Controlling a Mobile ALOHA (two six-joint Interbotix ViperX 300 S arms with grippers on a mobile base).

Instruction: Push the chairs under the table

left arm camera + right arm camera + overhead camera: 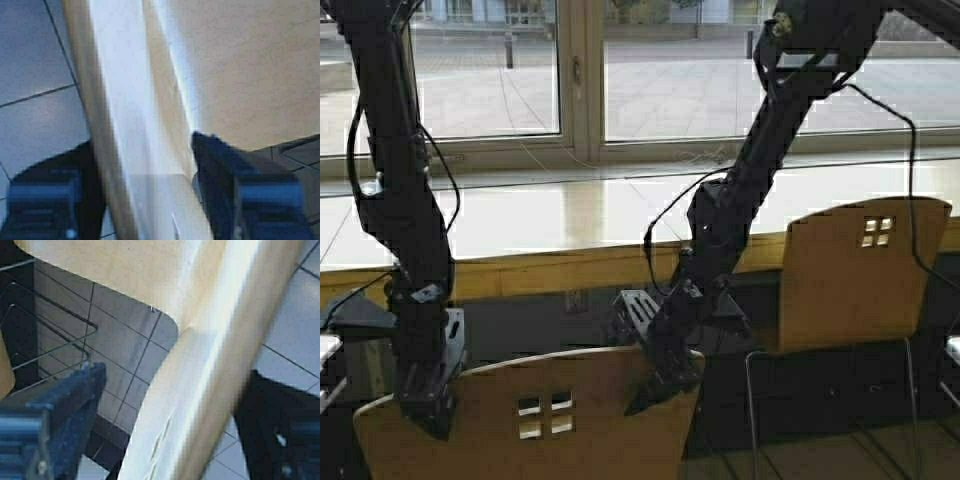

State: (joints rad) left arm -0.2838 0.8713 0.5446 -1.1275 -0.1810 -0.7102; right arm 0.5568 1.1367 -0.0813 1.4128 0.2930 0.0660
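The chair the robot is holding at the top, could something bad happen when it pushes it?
Maybe. Both grippers, left gripper and right gripper, straddle only the thin top edge of the near chair, so the chair could tip or slip free. A crooked push might swing it toward the second chair or knock it against the table edge.

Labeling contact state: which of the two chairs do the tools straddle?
The near chair: left tool and right tool sit over its backrest's top edge. The far chair, to the right, is untouched.

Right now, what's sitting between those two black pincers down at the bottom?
The near chair: its curved top edge spans from the left pincer to the right pincer in the high view. Each pincer straddles that edge.
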